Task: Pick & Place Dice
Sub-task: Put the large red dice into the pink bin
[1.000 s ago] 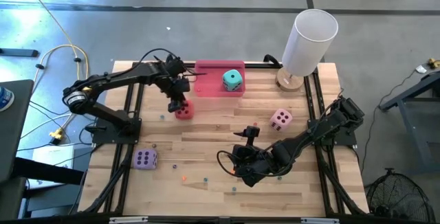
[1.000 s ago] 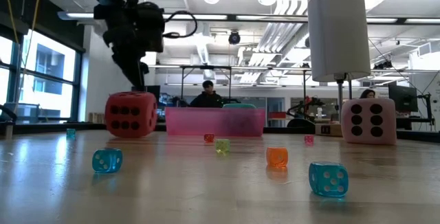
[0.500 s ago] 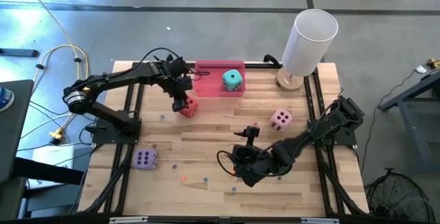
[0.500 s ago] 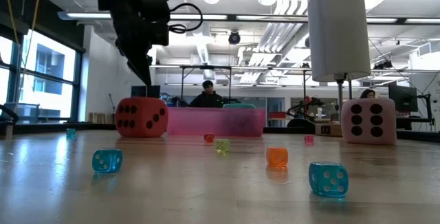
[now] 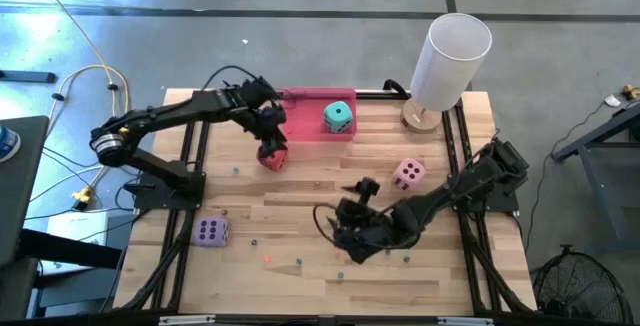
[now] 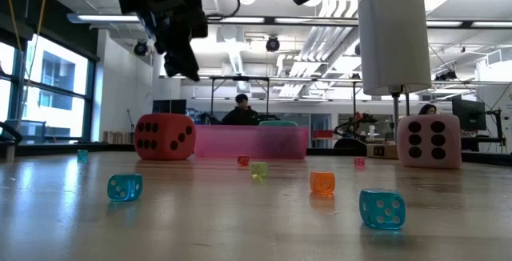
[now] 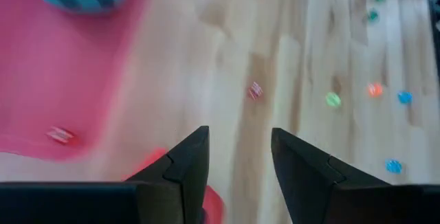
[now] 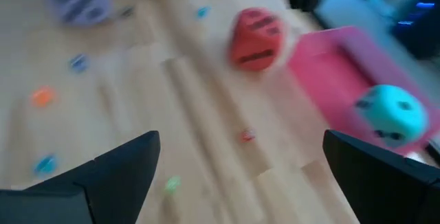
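high view shows the left pincer (image 5: 268, 138) hanging just above the red die (image 5: 273, 157), open and holding nothing; that die sits on the tabletop (image 5: 320, 266) just beside the pink tray (image 5: 300, 126), so it looks unfinished. right pincer (image 5: 352, 216), spread wide and empty, waits mid-tabletop.

Red die (image 5: 273, 158) nudged toward the pink tray (image 5: 305, 126) over the last second, now resting just beside its near edge, turned to show a different face in the low view. Left gripper (image 5: 267, 138) lifted off and up, fingers parted. Right gripper (image 5: 352, 234) swung slightly toward the table's middle, fingers wide.
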Robot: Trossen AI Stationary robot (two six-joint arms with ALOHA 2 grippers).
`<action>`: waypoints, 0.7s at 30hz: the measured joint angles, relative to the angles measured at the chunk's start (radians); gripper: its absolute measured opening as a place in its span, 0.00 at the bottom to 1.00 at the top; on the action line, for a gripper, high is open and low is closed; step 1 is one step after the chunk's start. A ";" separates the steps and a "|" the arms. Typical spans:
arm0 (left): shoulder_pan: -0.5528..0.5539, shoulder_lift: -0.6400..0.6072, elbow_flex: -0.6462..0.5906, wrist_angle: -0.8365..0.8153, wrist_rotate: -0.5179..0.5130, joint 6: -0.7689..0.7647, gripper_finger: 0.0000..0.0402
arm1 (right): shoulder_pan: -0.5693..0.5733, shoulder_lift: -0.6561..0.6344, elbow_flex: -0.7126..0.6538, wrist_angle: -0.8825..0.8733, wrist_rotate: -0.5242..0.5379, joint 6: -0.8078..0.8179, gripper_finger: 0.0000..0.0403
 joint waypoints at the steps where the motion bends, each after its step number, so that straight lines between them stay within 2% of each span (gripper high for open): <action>1: 0.004 -0.014 0.006 0.006 -0.010 0.000 0.38 | -0.005 0.000 0.000 -0.010 0.027 0.024 0.99; 4: 0.014 -0.073 0.008 -0.003 -0.044 0.028 0.38 | 0.006 -0.035 -0.002 -0.091 0.078 0.087 0.99; 8: 0.068 -0.152 0.006 0.000 -0.026 0.056 0.38 | 0.061 -0.109 0.001 -0.262 0.197 0.221 0.99; 10: 0.107 -0.183 0.001 0.006 0.041 0.031 0.38 | 0.079 -0.133 0.001 -0.343 0.236 0.329 0.99; 15: 0.156 -0.257 -0.106 0.083 0.309 0.029 0.38 | 0.111 -0.147 -0.007 -0.508 0.307 0.543 0.99; 21: 0.230 -0.320 -0.300 0.332 0.354 -0.076 0.38 | 0.113 -0.144 -0.144 -0.494 0.305 0.591 0.99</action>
